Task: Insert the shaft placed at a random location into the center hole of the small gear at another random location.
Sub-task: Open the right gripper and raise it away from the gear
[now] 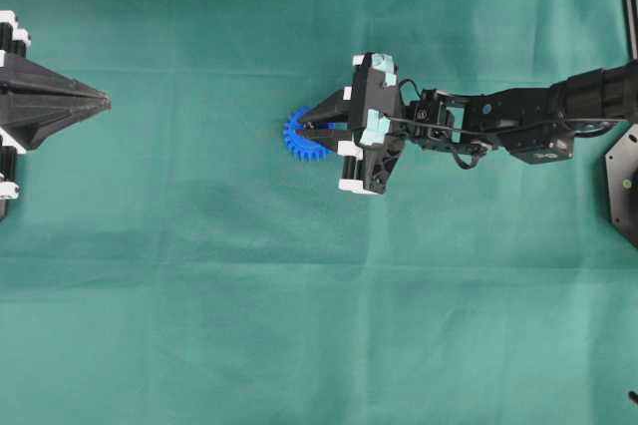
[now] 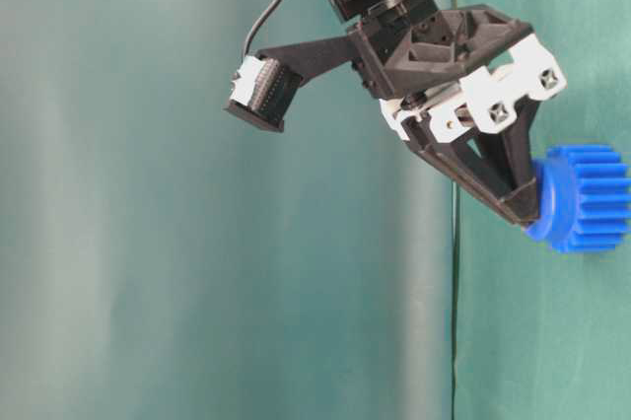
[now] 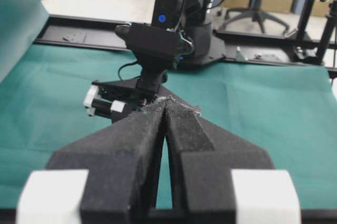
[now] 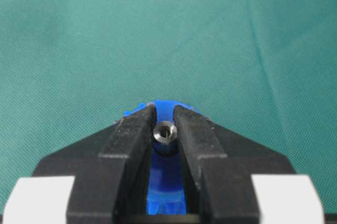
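Overhead: the right gripper (image 1: 302, 130) reaches over the toothed blue plastic small gear (image 1: 299, 138) mid-cloth on the green table (image 1: 199, 295); the left gripper (image 1: 104, 101) sits at the left edge, jaws together. Table level: black wedge fingertips (image 2: 521, 205) touch the gear's round hub. Right wrist: jaws clamp the shiny metal shaft (image 4: 165, 131), seen end-on above the gear.

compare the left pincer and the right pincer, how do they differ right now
The left pincer is shut on nothing at the left edge of the cloth; the right pincer grips the shaft between its fingers. The left is far from the small gear; the right is directly over it, tips at the hub. Both are black wedge-shaped fingers with white mounts.
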`<state>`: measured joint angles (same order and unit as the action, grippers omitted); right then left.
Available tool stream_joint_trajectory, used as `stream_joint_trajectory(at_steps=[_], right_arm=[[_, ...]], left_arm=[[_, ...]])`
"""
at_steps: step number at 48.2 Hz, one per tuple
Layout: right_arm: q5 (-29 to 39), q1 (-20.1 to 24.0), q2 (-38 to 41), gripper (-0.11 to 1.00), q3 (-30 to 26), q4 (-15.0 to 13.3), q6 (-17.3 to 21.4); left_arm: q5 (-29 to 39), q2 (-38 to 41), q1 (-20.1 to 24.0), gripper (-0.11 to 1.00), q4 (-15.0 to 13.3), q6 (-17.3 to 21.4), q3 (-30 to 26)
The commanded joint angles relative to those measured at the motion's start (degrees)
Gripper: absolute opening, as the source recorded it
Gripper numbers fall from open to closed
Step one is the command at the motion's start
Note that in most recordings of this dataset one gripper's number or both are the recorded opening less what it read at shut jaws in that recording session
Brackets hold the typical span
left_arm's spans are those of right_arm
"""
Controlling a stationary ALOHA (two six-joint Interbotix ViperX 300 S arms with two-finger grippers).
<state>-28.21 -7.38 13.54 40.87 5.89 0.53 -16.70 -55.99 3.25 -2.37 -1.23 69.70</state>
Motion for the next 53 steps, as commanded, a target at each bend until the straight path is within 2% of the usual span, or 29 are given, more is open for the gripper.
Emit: stream_joint_trajectory(at_steps=[1,16,18,27,29,39,53], right_arm=[[-0.26,0.18,-0.79,0.27,-1.05,0.09,0.09],[0.79,0.18,-0.79,0.28,-1.23,0.09,0.09],[0.97,0.18,-0.79,0.31,-1.23,0.09,0.09],[0.97,0.18,-1.14,0.84,-1.85,0.09,0.09],[0.97,0.18,-1.41,0.91,-2.02,0.09,0.09],[2.55,0.18,-6.06,0.87,-2.29,-0.18,-0.62],[10.28,0.09,-16.61,0.87,-2.72,-0.7,-1.58]], left_arm=[[-0.26,0.18,0.18,-0.01,-0.09,0.09,-0.62],[-0.26,0.18,0.18,-0.01,-0.09,0.09,-0.62],[-0.26,0.18,0.18,-0.01,-0.09,0.09,-0.62],[-0.26,0.18,0.18,-0.01,-0.09,0.18,-0.62],[-0.26,0.18,0.09,-0.01,-0.09,0.09,-0.62],[-0.26,0.18,0.18,-0.01,-0.09,0.09,-0.7],[-0.26,0.18,0.18,-0.01,-0.09,0.09,-0.62]])
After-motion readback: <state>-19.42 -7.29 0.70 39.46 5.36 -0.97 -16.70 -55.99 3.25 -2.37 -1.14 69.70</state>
